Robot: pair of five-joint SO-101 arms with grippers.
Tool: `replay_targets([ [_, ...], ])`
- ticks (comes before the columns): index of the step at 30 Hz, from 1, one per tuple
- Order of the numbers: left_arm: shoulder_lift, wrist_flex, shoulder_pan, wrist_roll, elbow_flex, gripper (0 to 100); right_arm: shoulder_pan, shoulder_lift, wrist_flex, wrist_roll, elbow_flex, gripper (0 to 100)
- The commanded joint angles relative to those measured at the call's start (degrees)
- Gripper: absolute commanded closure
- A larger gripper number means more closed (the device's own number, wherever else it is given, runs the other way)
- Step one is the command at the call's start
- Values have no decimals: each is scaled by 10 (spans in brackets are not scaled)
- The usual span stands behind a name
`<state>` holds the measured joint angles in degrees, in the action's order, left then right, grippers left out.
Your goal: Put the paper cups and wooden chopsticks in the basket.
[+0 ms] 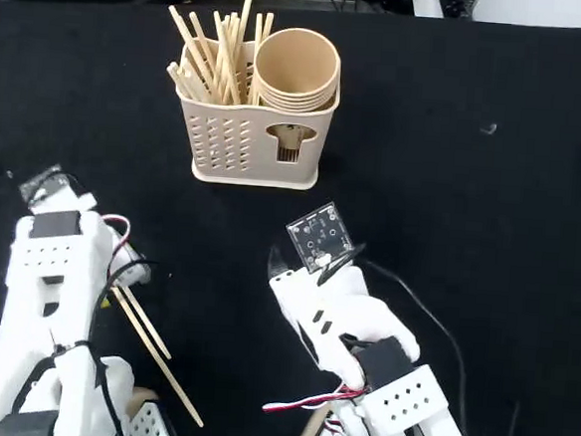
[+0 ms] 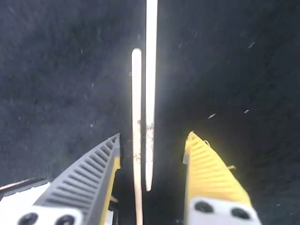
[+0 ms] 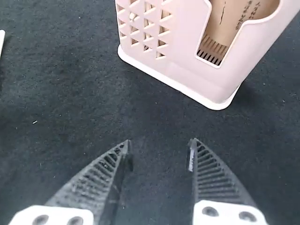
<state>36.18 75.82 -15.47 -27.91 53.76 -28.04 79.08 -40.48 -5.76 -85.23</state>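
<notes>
- Lying flat on the black table (image 1: 452, 189), the two loose chopsticks (image 2: 136, 117) run side by side, almost touching, straight through the gap of the left gripper (image 2: 154, 135). Its fingers are spread apart and hold nothing.
- I judge these sticks to be light, thin and stiff, with smooth wood that can roll or twist. Pinching both together near their middle seems safest, because a hold at one end may let them swing.
- The right gripper (image 3: 160, 140) is also spread and empty. The basket (image 3: 187, 56) stands ahead of it, apart from its fingertips.
- The high view tells how the basket is filled: the paper cups (image 1: 297, 69) are stacked in one compartment, and many standing chopsticks (image 1: 217, 58) lean in the other.
- The left wrist view tells better how the loose sticks sit between the fingers. In the high view the arm covers one end of them.
</notes>
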Motion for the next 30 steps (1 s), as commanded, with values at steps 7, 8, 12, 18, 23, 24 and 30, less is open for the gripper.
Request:
replay_targets([
  [7,-1,-151,-4,-10,121,777,7,14,15,-5,4,801],
  [8,-1,-178,-6,-10,137,777,7,14,15,-5,4,801],
  [12,0,-256,-6,-25,185,834,7,14,15,-5,4,801],
  [18,0,-274,-2,12,178,959,7,14,15,-6,4,801],
  [23,0,-280,-3,12,179,970,7,14,15,-6,4,801],
  [24,0,-280,-4,12,177,970,7,14,15,-6,4,801],
  [30,6,-306,-24,11,120,970,7,14,15,-6,4,801],
])
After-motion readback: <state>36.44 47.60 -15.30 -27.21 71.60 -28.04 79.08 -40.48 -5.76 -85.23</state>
